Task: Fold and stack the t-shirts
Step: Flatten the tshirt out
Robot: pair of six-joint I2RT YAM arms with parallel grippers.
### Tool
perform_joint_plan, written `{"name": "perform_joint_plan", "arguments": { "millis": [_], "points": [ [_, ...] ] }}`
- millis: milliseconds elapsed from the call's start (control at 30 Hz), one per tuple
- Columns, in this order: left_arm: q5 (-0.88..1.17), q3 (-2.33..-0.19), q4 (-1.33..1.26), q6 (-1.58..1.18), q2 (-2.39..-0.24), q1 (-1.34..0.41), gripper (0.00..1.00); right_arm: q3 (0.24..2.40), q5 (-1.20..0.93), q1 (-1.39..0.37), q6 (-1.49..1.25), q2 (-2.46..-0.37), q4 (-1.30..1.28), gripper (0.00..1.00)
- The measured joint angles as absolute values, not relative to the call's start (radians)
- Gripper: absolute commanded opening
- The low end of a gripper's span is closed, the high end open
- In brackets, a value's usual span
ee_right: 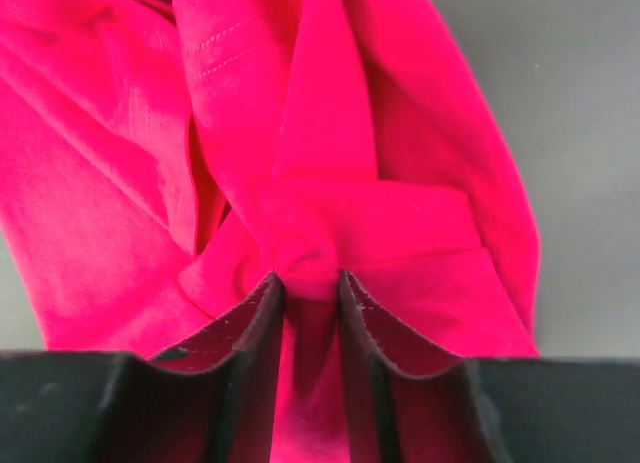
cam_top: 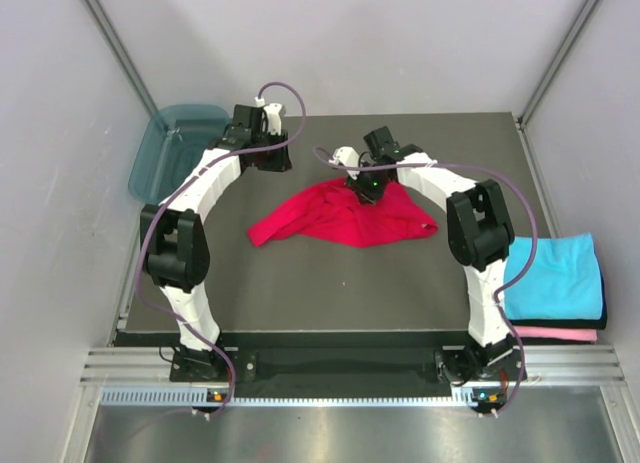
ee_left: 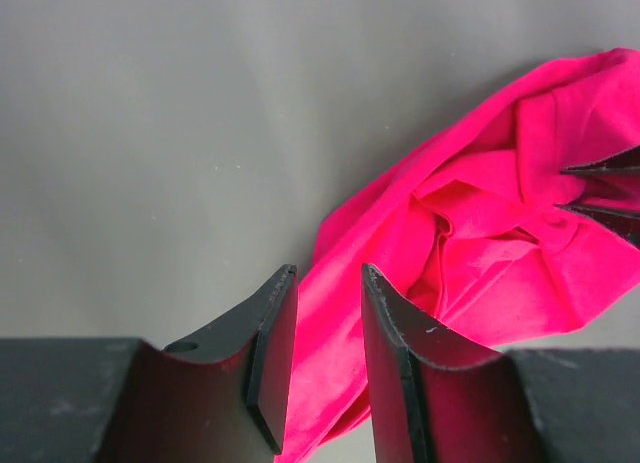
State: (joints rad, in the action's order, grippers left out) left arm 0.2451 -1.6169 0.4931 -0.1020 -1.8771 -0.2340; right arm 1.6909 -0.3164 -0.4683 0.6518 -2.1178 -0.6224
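The crimson red t-shirt lies crumpled in the middle of the table. My right gripper is at the shirt's far edge and is shut on a bunched fold of red cloth; the gripper has cloth pinched between its pads. My left gripper is open and empty, just beyond the shirt's far left part. In the left wrist view its jaws stand apart above the red t-shirt. A folded cyan t-shirt lies on a black one, with a pink one beneath, at the right, off the mat.
A teal translucent tub stands at the far left beside the dark table mat. Grey walls close in the sides and back. The right gripper's fingertips show at the right edge of the left wrist view.
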Motion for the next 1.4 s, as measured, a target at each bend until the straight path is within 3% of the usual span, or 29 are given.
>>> {"name": "perform_joint_plan", "arguments": {
  "millis": [67, 400, 667, 733, 767, 867, 1000, 1400],
  "points": [
    [0.241, -1.617, 0.493, -0.102, -1.877, -0.234, 0.37, 1.692, -0.308, -0.468, 0.651, -2.122, -0.629, 0.01],
    [0.241, -1.617, 0.493, -0.102, -1.878, -0.234, 0.37, 1.704, -0.238, -0.425, 0.668, -2.051, -0.639, 0.00],
    [0.246, -1.625, 0.492, -0.104, -1.910, -0.234, 0.37, 1.734, -0.109, -0.221, 0.697, -1.975, -0.601, 0.01],
    [0.247, -1.628, 0.493, -0.106, -1.917, -0.234, 0.37, 1.734, -0.052, -0.169, 0.697, -1.990, -0.585, 0.12],
    [0.247, -1.630, 0.492, -0.107, -1.921, -0.234, 0.37, 1.734, -0.024, -0.147, 0.696, -2.004, -0.575, 0.28],
    [0.249, -1.633, 0.493, -0.107, -1.924, -0.234, 0.37, 1.735, 0.044, -0.095, 0.690, -2.053, -0.562, 0.39],
    [0.249, -1.634, 0.492, -0.106, -1.924, -0.234, 0.37, 1.726, 0.037, -0.079, 0.670, -2.063, -0.570, 0.42],
    [0.245, -1.634, 0.491, -0.104, -1.924, -0.239, 0.37, 1.794, -0.293, -0.193, 0.635, -2.058, -0.661, 0.50]
  ]
}}
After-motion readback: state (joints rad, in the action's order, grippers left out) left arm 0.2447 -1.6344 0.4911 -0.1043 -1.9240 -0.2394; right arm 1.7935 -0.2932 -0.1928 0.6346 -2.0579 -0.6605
